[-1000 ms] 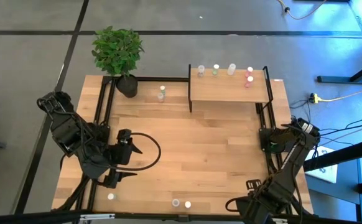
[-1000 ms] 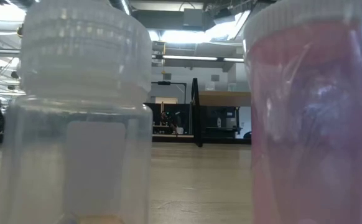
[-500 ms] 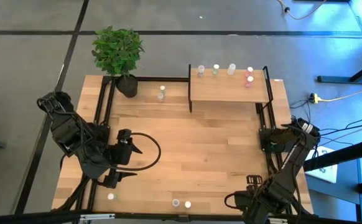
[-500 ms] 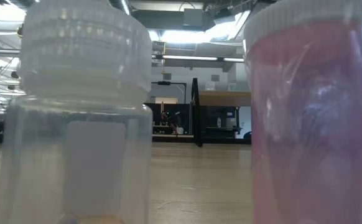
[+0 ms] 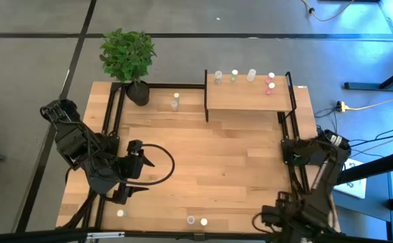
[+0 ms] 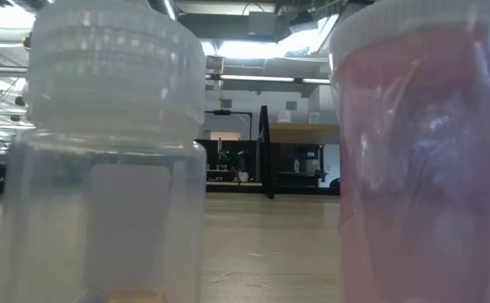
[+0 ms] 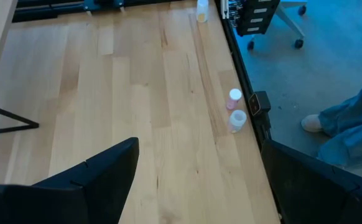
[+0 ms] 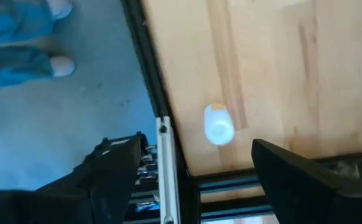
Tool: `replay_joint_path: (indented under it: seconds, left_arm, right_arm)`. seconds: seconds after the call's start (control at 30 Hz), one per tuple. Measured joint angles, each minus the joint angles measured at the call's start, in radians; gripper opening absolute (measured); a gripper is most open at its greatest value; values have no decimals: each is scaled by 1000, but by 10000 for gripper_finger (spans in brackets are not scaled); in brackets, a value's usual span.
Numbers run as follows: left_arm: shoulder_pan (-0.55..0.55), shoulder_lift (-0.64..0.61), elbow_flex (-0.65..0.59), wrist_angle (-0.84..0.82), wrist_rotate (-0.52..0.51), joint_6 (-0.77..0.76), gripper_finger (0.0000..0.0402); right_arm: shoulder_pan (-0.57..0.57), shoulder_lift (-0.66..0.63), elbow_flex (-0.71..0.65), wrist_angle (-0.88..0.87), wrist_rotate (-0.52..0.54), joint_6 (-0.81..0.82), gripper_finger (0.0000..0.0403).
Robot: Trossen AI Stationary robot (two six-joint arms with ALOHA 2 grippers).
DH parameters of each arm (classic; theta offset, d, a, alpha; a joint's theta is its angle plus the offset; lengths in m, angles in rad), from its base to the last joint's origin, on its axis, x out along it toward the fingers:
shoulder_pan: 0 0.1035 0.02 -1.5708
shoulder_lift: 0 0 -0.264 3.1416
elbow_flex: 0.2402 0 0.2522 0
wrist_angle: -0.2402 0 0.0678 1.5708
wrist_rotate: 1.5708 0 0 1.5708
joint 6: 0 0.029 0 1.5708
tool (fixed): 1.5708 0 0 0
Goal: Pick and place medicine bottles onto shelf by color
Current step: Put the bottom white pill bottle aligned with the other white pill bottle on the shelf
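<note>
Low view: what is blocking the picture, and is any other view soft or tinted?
Low view: two bottles, white-capped and pink, loom out of focus against the lens; only the shelf between them is sharp. Right wrist view: motion-blurred around a bottle. Left wrist view: blue cast over the floor.

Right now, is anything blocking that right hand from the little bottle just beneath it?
Nothing visible. The right hand is open over the table's corner, and the bottle stands alone on bare wood between its fingers.
</note>
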Motion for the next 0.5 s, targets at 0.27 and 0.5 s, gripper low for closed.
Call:
replay_joint_path:
  seconds: [0.27,0.5]
  left_arm:
    - [0,0,0,0,0,0,334]
    - [0,0,0,0,0,0,334]
  right_arm:
    - [100,0,-8,-21,77,215,311]
    - [123,-1,-123,82,104,222,311]
